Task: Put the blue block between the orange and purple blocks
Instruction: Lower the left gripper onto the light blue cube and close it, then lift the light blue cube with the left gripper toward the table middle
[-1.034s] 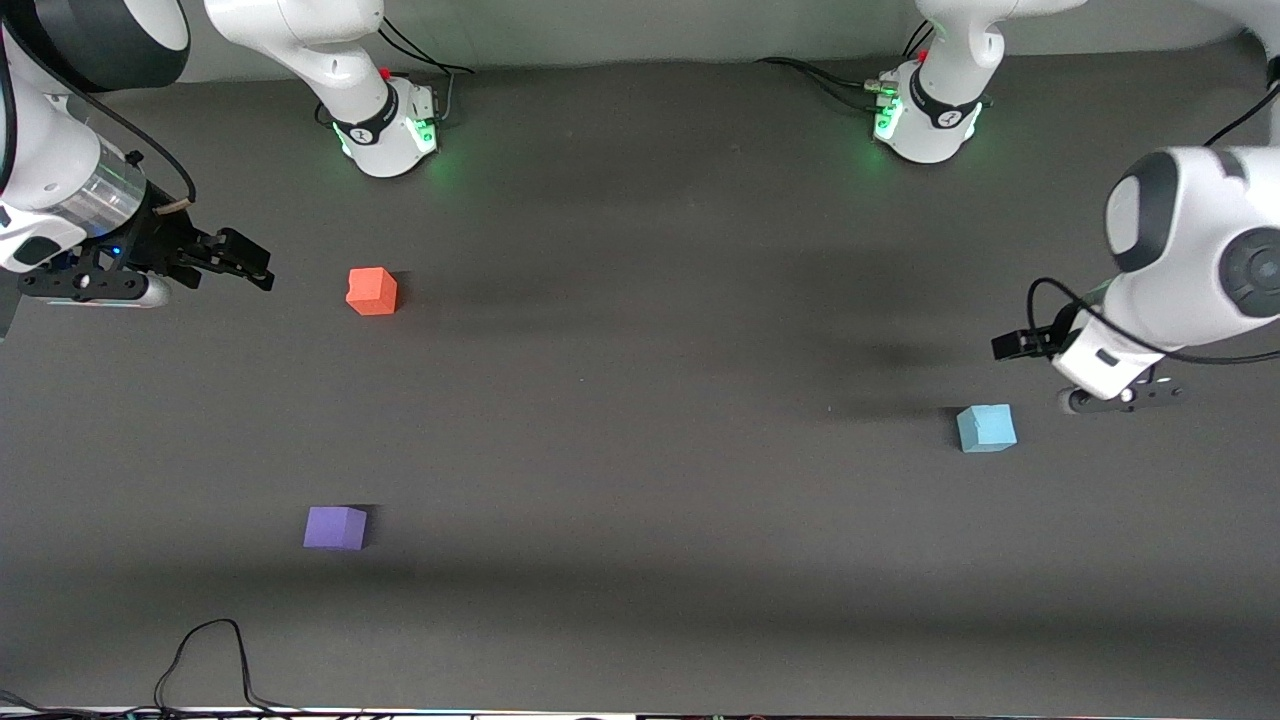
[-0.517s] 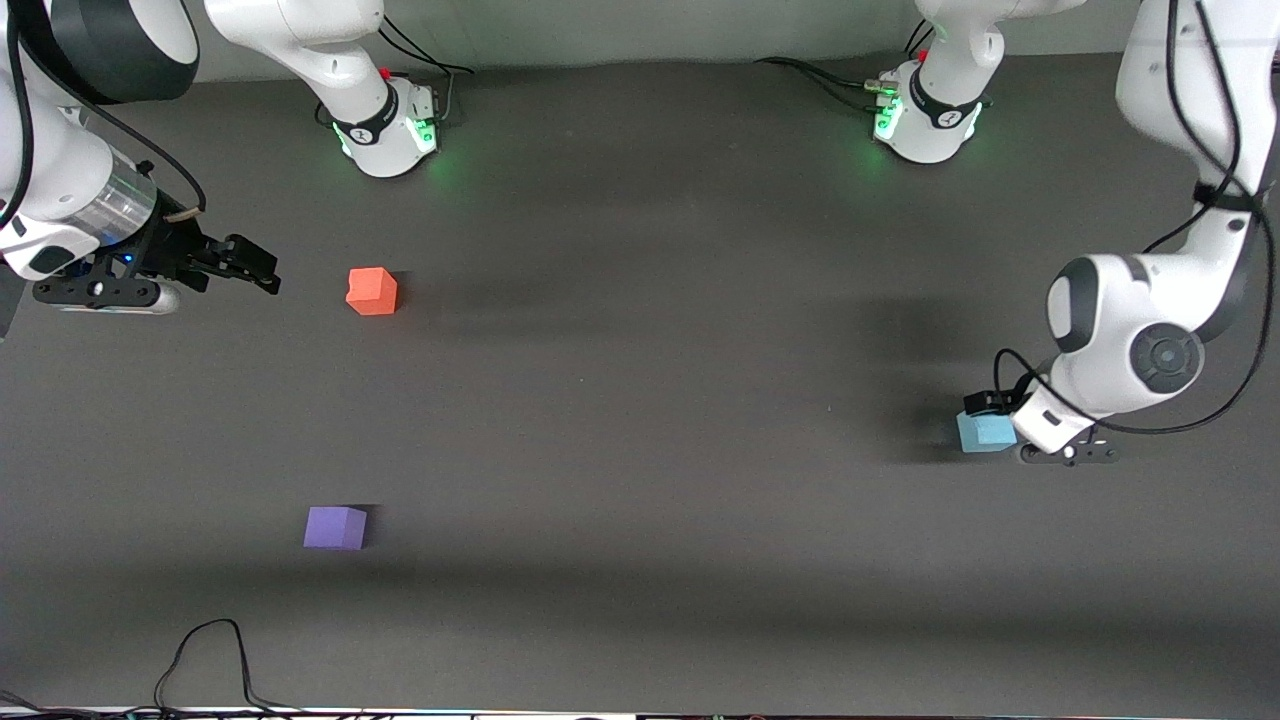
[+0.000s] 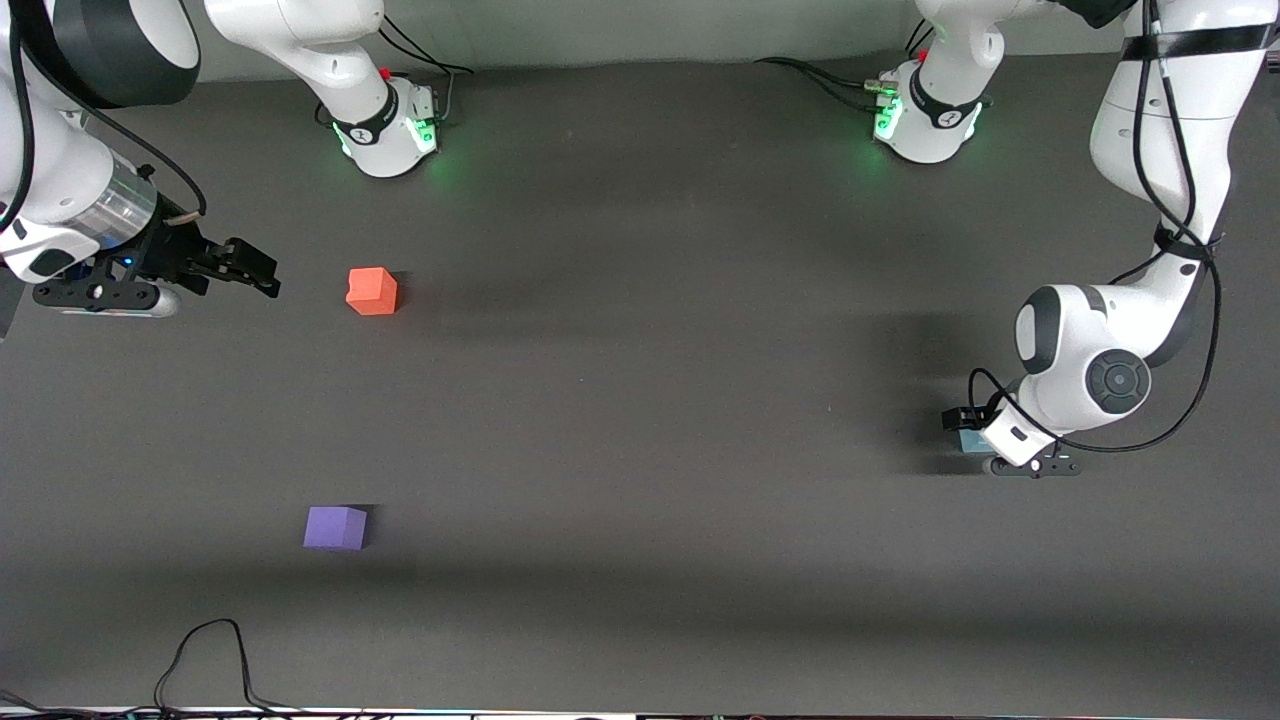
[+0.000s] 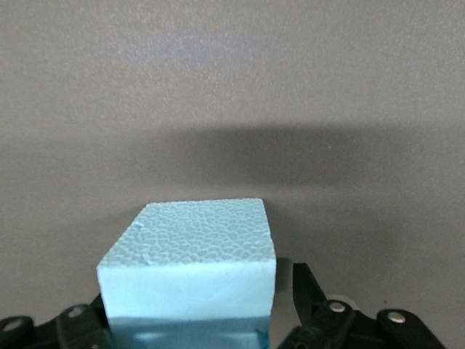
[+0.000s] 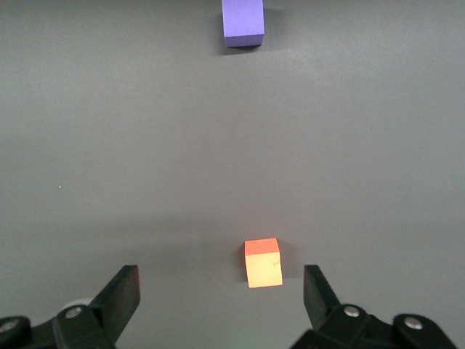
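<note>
The light blue block [image 3: 967,441] sits on the table toward the left arm's end, mostly hidden under my left gripper [image 3: 975,434]. In the left wrist view the blue block [image 4: 190,262] stands between the open fingers of the left gripper [image 4: 197,320], with a gap at one finger [image 4: 308,294]. The orange block [image 3: 372,291] and the purple block [image 3: 335,527] lie toward the right arm's end, the purple one nearer the front camera. My right gripper [image 3: 255,270] hangs open and empty beside the orange block. The right wrist view shows this gripper [image 5: 221,294], the orange block [image 5: 262,263] and the purple block [image 5: 242,23].
The dark grey table [image 3: 640,400] carries only the three blocks. A black cable [image 3: 205,650] loops at the table edge nearest the front camera. The two arm bases [image 3: 385,120] [image 3: 925,115] stand along the edge farthest from it.
My left arm has swung in and come down over the blue block, so its fingers now stand on either side of it. The right gripper has hardly moved.
</note>
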`<state>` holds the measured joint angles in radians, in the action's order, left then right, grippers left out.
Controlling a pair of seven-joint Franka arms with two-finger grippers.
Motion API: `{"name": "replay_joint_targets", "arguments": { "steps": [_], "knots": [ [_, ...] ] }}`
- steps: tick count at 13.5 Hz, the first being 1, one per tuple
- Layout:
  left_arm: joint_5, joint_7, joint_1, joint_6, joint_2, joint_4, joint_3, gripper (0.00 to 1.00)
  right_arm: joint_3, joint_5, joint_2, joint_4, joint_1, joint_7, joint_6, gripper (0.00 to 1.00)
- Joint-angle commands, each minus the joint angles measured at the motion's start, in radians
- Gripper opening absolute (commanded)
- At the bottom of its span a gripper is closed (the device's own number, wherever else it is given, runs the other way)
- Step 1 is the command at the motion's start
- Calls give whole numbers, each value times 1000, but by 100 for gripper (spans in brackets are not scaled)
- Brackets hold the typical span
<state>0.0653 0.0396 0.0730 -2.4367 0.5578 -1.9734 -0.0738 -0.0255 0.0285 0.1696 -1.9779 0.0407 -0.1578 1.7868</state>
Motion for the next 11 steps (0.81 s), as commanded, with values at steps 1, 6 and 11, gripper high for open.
{"name": "replay_joint_targets", "arguments": {
  "steps": [1, 6, 11],
  "knots": [
    [5, 8, -10, 33, -34, 16, 3, 17, 4, 2, 11, -13, -13, 21, 14, 100],
    [5, 57, -24, 523, -411, 19, -1, 17, 10, 4, 16, -19, -10, 21, 13, 100],
    [-13, 56, -24, 755, -654, 11, -6, 17, 9, 5, 25, -18, -8, 21, 6, 100]
  ]
}}
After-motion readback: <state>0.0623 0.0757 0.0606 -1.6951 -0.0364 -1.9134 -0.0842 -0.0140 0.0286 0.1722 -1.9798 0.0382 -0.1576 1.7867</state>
